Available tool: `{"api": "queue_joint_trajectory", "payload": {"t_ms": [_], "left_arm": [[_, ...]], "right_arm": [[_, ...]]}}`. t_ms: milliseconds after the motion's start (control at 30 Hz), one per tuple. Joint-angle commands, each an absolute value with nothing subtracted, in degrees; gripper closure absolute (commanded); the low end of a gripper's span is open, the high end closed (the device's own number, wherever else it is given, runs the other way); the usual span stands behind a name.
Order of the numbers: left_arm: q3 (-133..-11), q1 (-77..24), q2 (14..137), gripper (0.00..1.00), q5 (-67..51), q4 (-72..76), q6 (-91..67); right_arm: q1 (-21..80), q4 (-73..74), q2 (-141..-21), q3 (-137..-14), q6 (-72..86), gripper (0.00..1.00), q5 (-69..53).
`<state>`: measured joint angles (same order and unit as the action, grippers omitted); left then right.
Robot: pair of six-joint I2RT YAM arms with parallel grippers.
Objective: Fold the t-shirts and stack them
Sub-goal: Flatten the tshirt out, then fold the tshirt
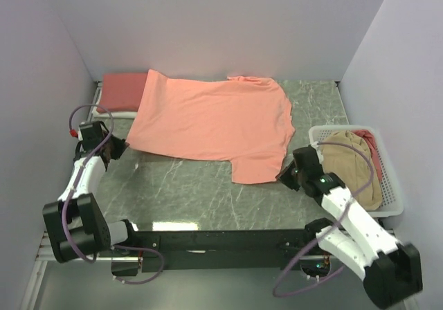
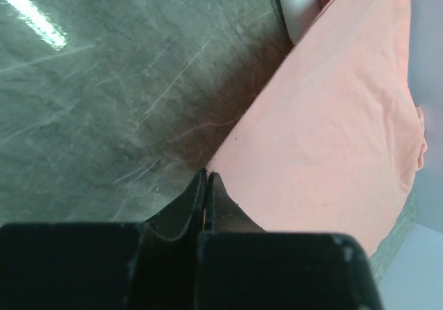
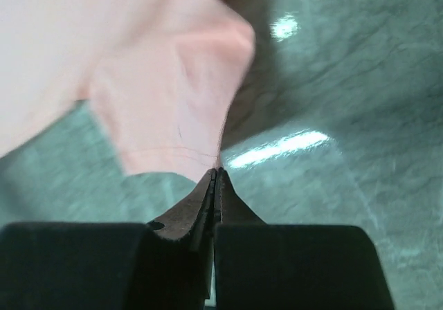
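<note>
Marble table [image 1: 180, 192], one spread salmon t-shirt [image 1: 208, 120], left tool [image 2: 206, 175] and right tool [image 3: 216, 171] both clamped on its edge.

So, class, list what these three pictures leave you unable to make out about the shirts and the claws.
- Top view: the tan shirt covers the basket; what lies under it, beyond a pink strip, is hidden.
- Top view: the spread salmon shirt overlaps the folded red shirt; its layers cannot be counted.
- Wrist views: left claw and right claw are shut at the shirt's edge; whether cloth is pinched is unclear. Right view blurred.
</note>
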<state>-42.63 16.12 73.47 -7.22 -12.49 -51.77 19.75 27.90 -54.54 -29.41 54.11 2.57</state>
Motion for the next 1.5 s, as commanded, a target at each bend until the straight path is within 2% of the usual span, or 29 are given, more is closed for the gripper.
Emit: {"api": "queue_joint_trajectory", "payload": {"t_ms": [0,133,333,667,800,933,1100,1233,1467], "left_arm": [[-40.3,16.2,68.0,0.99,-3.7,-13.4,-51.3],[-37.9,16.1,62.8,0.99,-2.2,-14.9,-50.1],[-34.3,16.1,54.4,0.99,-0.1,-19.2,-50.6],[-32.4,16.0,45.1,0.99,1.9,-27.4,-51.5],[-31.7,15.9,47.1,0.99,0.4,-24.2,-52.8],[-34.1,13.3,56.7,0.98,-0.2,-18.7,-53.3],[-43.0,9.6,69.0,0.99,3.2,-18.8,-52.7],[-48.9,7.8,76.9,0.99,3.9,-18.6,-53.3],[-54.0,6.1,85.4,0.99,4.1,-18.2,-55.5]], "right_arm": [[20.1,37.0,-44.2,-30.7,52.4,1.0,1.0],[20.0,44.5,-33.4,-32.6,51.9,1.0,-1.1],[20.2,55.2,-23.2,-35.7,52.6,1.0,-3.4],[20.1,65.6,-16.9,-42.9,52.0,1.0,-5.5],[20.0,61.5,-20.8,-45.1,48.0,1.0,-2.4],[20.0,50.0,-31.0,-45.4,43.8,1.0,-1.9],[20.1,38.5,-45.4,-49.9,39.2,1.0,1.4],[20.0,33.8,-57.0,-53.7,37.9,1.0,2.1],[18.1,31.6,-68.6,-60.6,35.9,1.0,1.8]]}}
